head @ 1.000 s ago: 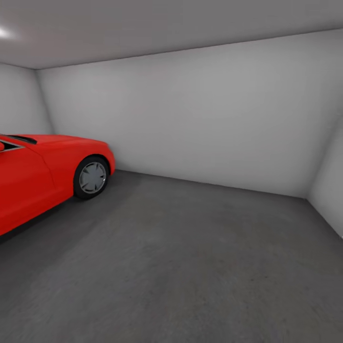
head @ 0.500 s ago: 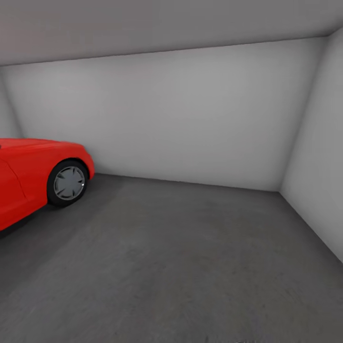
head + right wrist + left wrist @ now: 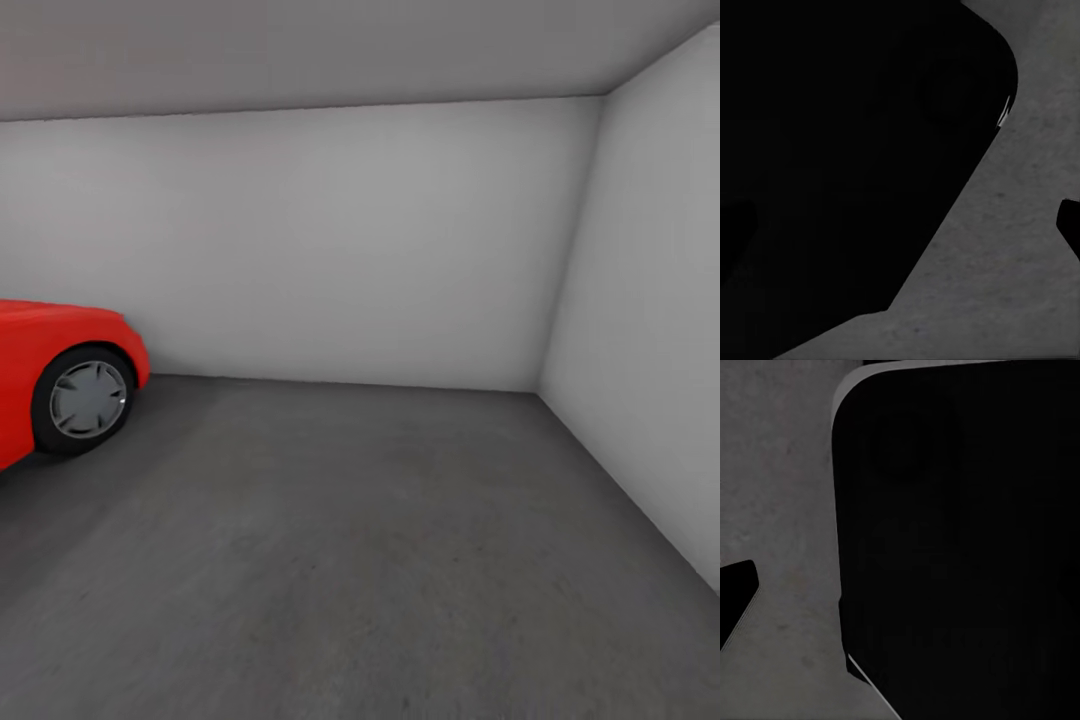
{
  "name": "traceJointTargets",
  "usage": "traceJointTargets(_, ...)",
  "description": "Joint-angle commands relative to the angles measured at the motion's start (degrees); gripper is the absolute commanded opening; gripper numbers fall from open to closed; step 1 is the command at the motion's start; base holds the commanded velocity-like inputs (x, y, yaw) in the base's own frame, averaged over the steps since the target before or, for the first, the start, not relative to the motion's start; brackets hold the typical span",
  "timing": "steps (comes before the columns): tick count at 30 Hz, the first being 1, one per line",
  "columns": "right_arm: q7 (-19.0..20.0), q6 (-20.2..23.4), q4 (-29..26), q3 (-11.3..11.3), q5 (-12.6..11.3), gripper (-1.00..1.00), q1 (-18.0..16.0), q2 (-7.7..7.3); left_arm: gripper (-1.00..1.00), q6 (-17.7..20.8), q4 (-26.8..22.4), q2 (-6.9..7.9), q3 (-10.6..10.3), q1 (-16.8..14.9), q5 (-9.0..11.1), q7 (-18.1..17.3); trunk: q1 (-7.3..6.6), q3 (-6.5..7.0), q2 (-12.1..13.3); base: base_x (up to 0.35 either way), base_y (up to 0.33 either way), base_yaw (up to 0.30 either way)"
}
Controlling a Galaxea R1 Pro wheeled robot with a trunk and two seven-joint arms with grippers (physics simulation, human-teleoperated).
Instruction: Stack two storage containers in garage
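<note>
Robot in garage, facing bare floor (image 3: pixel 380 560) beside red car (image 3: pixel 60 375). Containers' whereabouts can't tell. Wrist views dark; claw states unreadable. Likely transit step. Next: locate container or drop spot.

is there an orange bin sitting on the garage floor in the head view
No, the dark concrete floor carries just the red car at the left, beside the pale grey walls.

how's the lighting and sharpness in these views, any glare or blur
Head view: soft, even light with no glare; the pale walls shade gently toward the corners, the red car casts a faint shadow on the concrete floor, and the near floor looks slightly smeared. Left wrist view: a big black unlit shape with no detail, over mottled floor. Right wrist view: much the same, a dark mass over grainy grey floor.
</note>
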Motion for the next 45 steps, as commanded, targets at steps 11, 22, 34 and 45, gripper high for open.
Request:
traceJointTargets(11,0.07,-0.06,0.00,0.15,-0.22,1.00,-0.02,0.00,1.00,-0.02,-0.02,0.01,0.00,-0.01,0.00,0.01,0.00,0.04,-0.02,0.000,0.000,-0.279)
traceJointTargets(22,0.16,-0.06,0.00,0.15,-0.28,1.00,-0.02,0.00,1.00,-0.02,-0.02,0.01,-0.01,-0.01,0.01,0.01,0.00,0.04,-0.02,0.000,0.000,-0.291)
traceJointTargets(34,0.16,0.02,0.00,0.15,-0.35,1.00,-0.02,0.00,1.00,-0.02,-0.02,0.01,0.00,-0.01,0.00,0.00,0.00,0.04,-0.02,0.000,0.000,-0.291)
traceJointTargets(45,0.16,-0.06,0.01,0.15,-0.28,1.00,-0.02,0.00,1.00,-0.02,-0.02,0.01,0.01,-0.01,0.01,0.01,0.00,0.04,-0.02,0.000,0.000,-0.292)
